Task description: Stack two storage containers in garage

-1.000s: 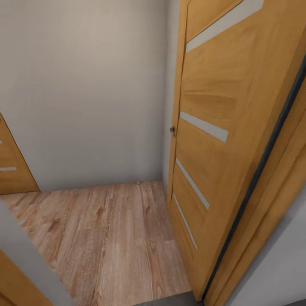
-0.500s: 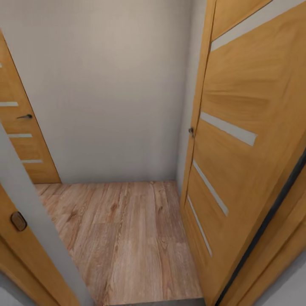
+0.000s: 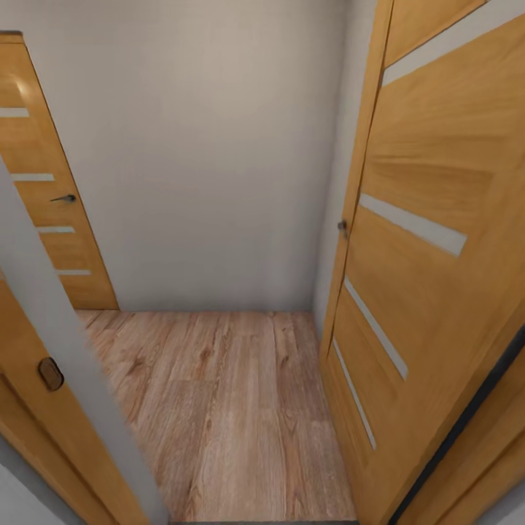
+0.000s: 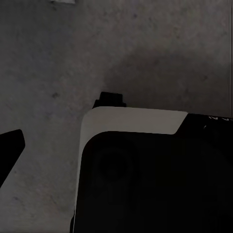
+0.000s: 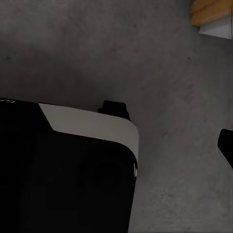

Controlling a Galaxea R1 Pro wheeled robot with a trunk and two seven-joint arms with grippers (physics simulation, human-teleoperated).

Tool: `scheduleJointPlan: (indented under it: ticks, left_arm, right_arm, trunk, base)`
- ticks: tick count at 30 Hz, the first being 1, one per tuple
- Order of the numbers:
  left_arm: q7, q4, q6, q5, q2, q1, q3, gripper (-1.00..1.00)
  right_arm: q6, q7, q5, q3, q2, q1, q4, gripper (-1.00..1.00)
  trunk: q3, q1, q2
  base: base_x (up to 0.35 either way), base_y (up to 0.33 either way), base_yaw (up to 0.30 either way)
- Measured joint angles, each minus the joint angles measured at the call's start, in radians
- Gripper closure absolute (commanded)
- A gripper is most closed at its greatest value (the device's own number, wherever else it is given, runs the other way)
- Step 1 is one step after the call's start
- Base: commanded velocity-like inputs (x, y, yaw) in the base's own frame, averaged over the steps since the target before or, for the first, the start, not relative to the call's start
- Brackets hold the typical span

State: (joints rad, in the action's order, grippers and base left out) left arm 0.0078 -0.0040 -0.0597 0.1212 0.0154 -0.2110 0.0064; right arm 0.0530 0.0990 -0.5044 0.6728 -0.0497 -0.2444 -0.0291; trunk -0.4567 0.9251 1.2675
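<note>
Right now the robot stands in a doorway, looking from the head view into a small hallway with a light wood plank floor (image 3: pixel 226 408) and a plain cream wall (image 3: pixel 211 160) straight ahead. An open wooden door (image 3: pixel 430 277) with pale glass strips fills the right side, its handle (image 3: pixel 342 227) near the wall corner. A second, closed door (image 3: pixel 51 204) of the same kind stands at the left, and a door frame edge (image 3: pixel 58 343) cuts diagonally across the near left.

Both wrist views look down on dark grey mottled concrete floor (image 4: pixel 58 87), with the robot's black and white base (image 4: pixel 145 170) beneath each camera. That suggests the base sits on the garage side of the threshold.

Neither storage container is visible, so where they are cannot be told; judging by the task, at least one must be fetched from the living room.

To pass well, the base should drive centred between the open door and the left frame, arms tucked in.

Whether either claw is released or clenched cannot be told: only a dark sliver at each wrist picture's edge may be a finger.
</note>
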Motion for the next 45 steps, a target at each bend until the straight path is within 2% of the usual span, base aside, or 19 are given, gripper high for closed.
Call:
scheduleJointPlan:
  ticks: [11, 27, 45]
  left_arm:
    - [0.001, 0.0, 0.0, 0.001, 0.0, 0.0, 0.0, -1.0]
    - [0.001, 0.0, 0.0, 0.001, 0.002, 0.0, 0.0, -1.0]
    - [0.001, 0.0, 0.0, 0.001, 0.0, 0.0, 0.0, -1.0]
  right_arm:
    - [0.0, 0.0, 0.0, 0.0, 0.0, 0.0, 0.0, -1.0]
    - [0.0, 0.0, 0.0, 0.0, 0.0, 0.0, 0.0, -1.0]
    - [-0.001, 0.0, 0.0, 0.0, 0.0, 0.0, 0.0, -1.0]
  trunk:
    - [0.0, 0.0, 0.0]
    - [0.0, 0.0, 0.0]
    - [0.0, 0.0, 0.0]
  base:
    - [0.084, -0.039, 0.0]
    - [0.285, 0.0, 0.0]
    - [0.013, 0.0, 0.0]
